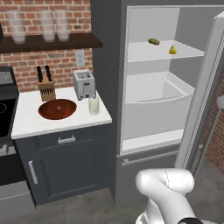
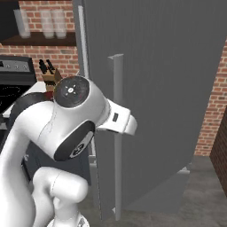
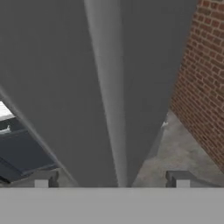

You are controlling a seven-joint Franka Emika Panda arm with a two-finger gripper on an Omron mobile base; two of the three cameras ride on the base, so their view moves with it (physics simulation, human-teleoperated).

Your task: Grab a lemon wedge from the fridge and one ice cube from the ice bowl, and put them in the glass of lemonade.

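- You see the fridge [image 1: 148, 87] standing open, its dark door [image 2: 155, 97] swung wide in front of the arm.
- The light bar handle [image 3: 109, 109] runs between the parted, empty jaws.
- On the surface [image 1: 30, 122]: ice bowl [image 1: 57, 109], toaster [image 1: 84, 84], glass of lemonade [image 1: 93, 105] just right of the bowl.
- The small yellow lemon wedge [image 1: 173, 50] sits on the upper fridge shelf, near an olive-green oblong item [image 1: 153, 41].

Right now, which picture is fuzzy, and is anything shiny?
Hand view: the fridge door and its handle sit very close and look soft. Left base view: sharp, even light, no glare on the bowl or the glass.
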